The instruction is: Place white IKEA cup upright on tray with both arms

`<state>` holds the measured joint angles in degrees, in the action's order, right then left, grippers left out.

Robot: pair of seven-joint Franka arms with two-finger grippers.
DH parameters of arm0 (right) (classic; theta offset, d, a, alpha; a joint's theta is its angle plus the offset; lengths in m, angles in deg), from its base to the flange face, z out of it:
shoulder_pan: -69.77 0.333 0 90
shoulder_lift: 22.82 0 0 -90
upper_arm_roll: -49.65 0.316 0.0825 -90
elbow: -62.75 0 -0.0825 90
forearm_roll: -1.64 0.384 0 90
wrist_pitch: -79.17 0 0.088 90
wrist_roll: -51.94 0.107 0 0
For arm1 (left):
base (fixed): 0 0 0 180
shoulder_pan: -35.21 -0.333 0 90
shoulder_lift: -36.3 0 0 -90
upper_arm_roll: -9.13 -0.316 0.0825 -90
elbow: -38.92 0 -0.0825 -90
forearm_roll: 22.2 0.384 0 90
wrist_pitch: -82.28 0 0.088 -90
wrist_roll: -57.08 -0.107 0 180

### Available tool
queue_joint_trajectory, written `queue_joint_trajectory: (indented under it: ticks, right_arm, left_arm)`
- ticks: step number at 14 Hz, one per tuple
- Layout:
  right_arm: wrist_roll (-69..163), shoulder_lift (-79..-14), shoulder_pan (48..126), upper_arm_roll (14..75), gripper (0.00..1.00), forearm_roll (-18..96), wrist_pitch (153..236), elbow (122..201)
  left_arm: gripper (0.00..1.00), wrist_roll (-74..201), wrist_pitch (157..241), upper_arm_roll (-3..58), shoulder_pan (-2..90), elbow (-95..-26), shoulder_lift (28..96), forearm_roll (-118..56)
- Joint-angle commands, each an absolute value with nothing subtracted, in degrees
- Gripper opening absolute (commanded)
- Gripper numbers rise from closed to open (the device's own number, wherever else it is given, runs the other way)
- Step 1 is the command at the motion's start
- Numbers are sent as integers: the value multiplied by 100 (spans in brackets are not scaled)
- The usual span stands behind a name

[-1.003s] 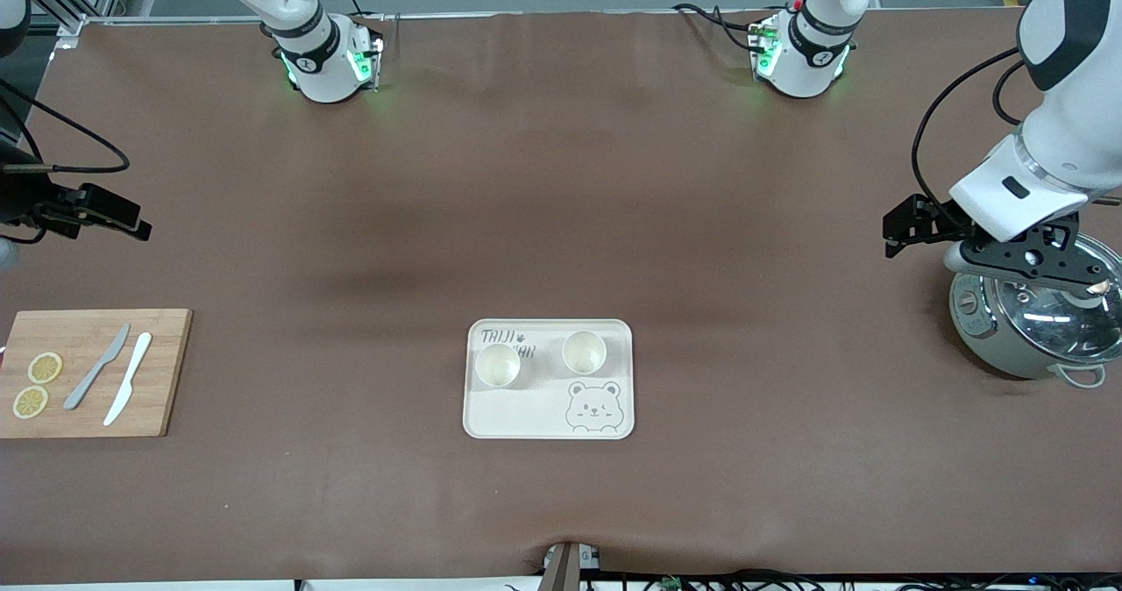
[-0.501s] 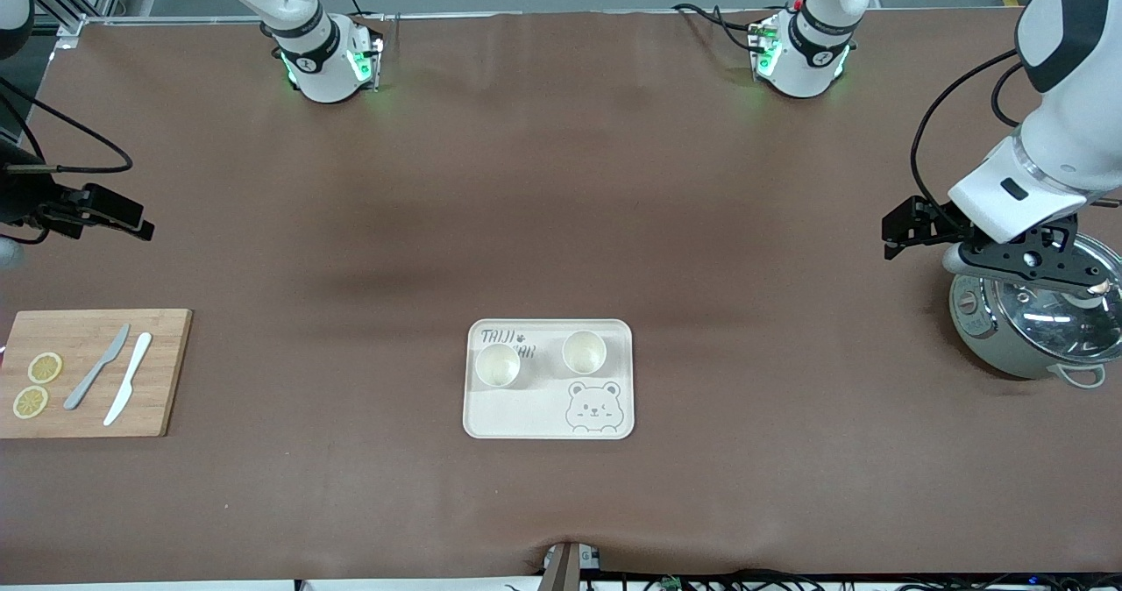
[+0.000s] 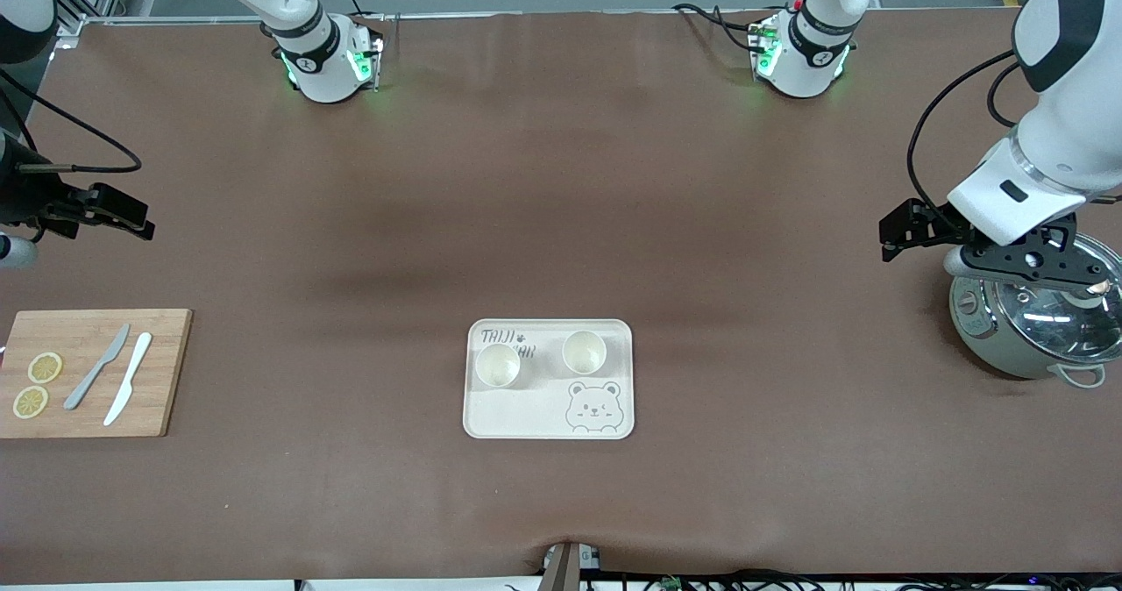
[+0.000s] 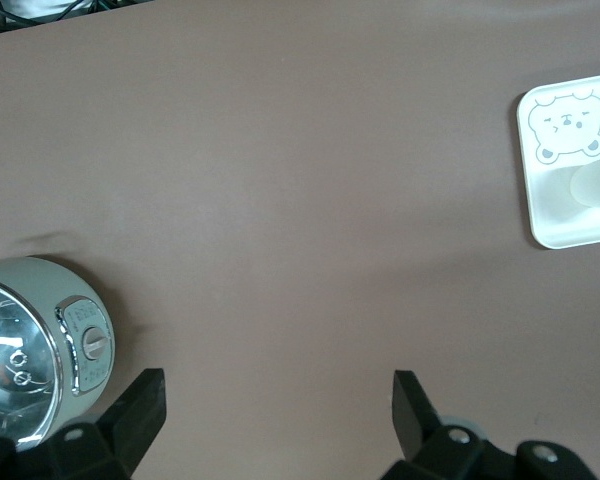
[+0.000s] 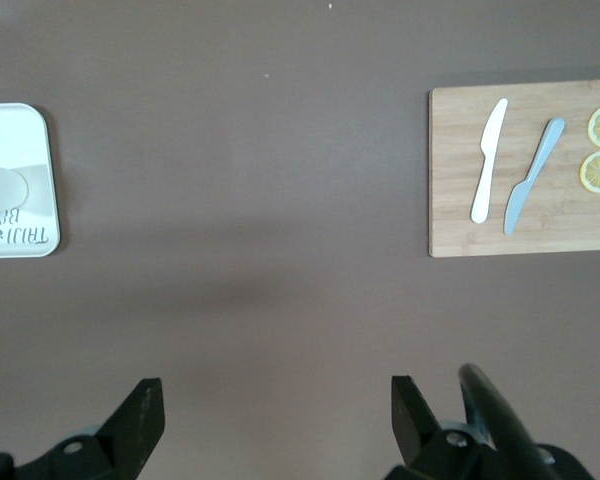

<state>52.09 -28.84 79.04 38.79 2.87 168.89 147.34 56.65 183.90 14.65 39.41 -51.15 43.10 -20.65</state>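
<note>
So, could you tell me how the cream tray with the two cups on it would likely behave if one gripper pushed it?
The tray is flat with a low rim, so it would probably slide rather than tip. The two upright cups stand loose on it and might shift or topple under a sharp shove.

A brown-covered table [image 3: 561, 223] is carrying a cream tray [image 3: 548, 416] near its middle, a wooden cutting board [image 3: 162, 372] toward the right arm's end, and a grey-green lidded pot [image 3: 1008, 354] toward the left arm's end.
</note>
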Motion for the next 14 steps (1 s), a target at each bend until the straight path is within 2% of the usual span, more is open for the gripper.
queue_joint_trajectory:
  ticks: [1, 14]
  right_arm:
    - [5256, -2809, 7917, 3875, 100, 260, 16786, 14538]
    - [5291, -2783, 7952, 3893, 100, 252, 16504, 14387]
  left_arm:
    - [100, 5848, 18406, 1589, 4004, -5029, 4351, -1912]
    - [100, 5840, 18327, 1598, 3952, -5073, 4386, -1930]
